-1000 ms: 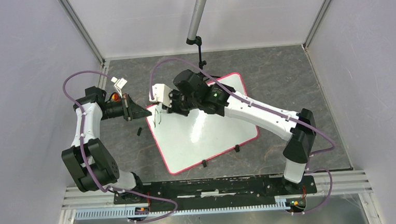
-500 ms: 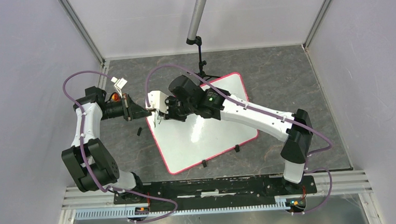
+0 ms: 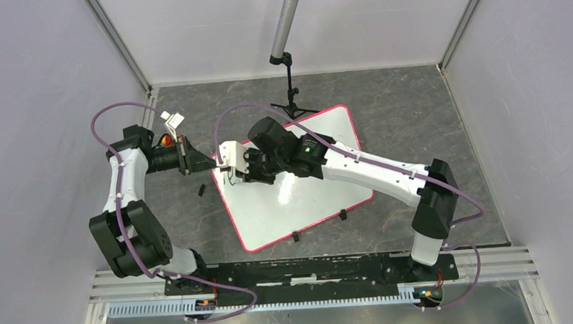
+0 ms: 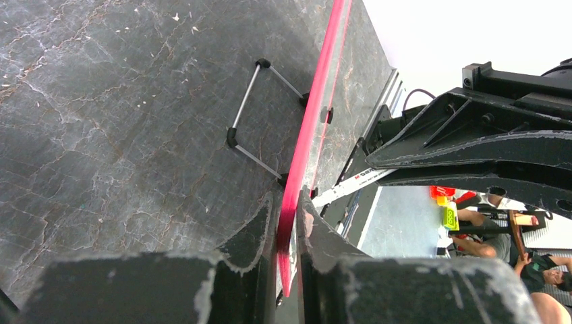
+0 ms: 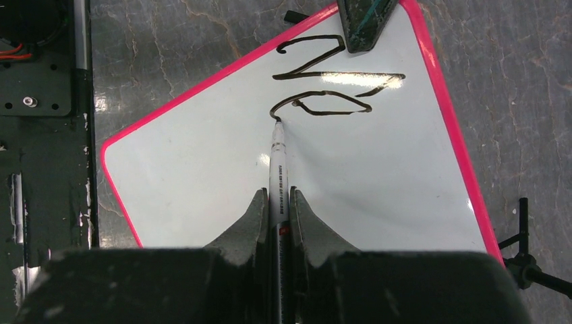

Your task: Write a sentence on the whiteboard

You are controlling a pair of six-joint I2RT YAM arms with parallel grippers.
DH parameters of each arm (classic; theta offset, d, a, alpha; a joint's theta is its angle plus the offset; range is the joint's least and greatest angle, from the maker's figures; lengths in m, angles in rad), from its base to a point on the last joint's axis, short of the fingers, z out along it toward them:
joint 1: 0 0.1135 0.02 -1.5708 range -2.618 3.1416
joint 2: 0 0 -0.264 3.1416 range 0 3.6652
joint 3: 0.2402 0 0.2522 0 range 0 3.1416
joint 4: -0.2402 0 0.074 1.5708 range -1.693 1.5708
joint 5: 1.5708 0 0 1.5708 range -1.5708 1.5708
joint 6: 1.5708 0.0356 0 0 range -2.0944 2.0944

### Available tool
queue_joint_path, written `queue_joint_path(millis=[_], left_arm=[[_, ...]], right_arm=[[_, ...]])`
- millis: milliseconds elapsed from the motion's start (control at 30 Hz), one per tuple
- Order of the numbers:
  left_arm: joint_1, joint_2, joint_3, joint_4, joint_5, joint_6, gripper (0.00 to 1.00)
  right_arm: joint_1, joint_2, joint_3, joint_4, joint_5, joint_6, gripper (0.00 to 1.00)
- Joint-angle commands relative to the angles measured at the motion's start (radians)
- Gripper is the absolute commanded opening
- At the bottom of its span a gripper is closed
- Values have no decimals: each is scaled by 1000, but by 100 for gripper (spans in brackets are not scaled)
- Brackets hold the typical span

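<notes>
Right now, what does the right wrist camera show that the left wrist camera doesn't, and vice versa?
Only the right wrist view shows the writing: the right gripper shut on a marker, its tip on the whiteboard at the end of the black strokes of the sentence. Only the left wrist view shows the board edge-on, with a thin wire bracket beside it. Both show the pink rim, the dark stone table and the left gripper clamped on the board's edge.
</notes>
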Motion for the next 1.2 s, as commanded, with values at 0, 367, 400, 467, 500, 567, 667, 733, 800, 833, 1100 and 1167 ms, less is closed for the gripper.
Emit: queue_joint_path(millis=[0, 367, 400, 467, 500, 567, 667, 733, 800, 833, 1100, 1167], left_arm=[[6, -26, 8, 2, 8, 34, 3], [6, -27, 9, 3, 11, 32, 3], [6, -27, 9, 2, 11, 32, 2], [6, -28, 9, 3, 11, 33, 2], [6, -28, 8, 2, 10, 32, 2], [6, -26, 8, 3, 9, 34, 2], [6, -27, 8, 3, 8, 33, 3], [6, -26, 8, 2, 10, 34, 3], [6, -26, 8, 2, 8, 36, 3], [6, -26, 6, 2, 9, 36, 2], [6, -27, 5, 2, 6, 37, 3], [6, -26, 3, 2, 8, 37, 3]], right_arm=[[-25, -37, 31, -7, 64, -15, 0], [-30, -45, 83, 7, 77, -23, 0], [-32, -41, 86, 9, 81, -24, 0], [-39, -32, 96, 9, 82, -23, 0], [-40, -29, 98, 10, 82, -23, 0], [-42, -24, 98, 8, 79, -23, 0], [-43, -24, 81, 2, 75, -23, 0], [-42, -32, 54, 6, 73, -22, 0], [-42, -44, 21, 12, 72, -20, 0], [-42, -49, 2, 13, 69, -19, 0], [-43, -87, -71, 13, 53, -10, 0], [-42, -88, -59, 14, 64, -15, 0]])
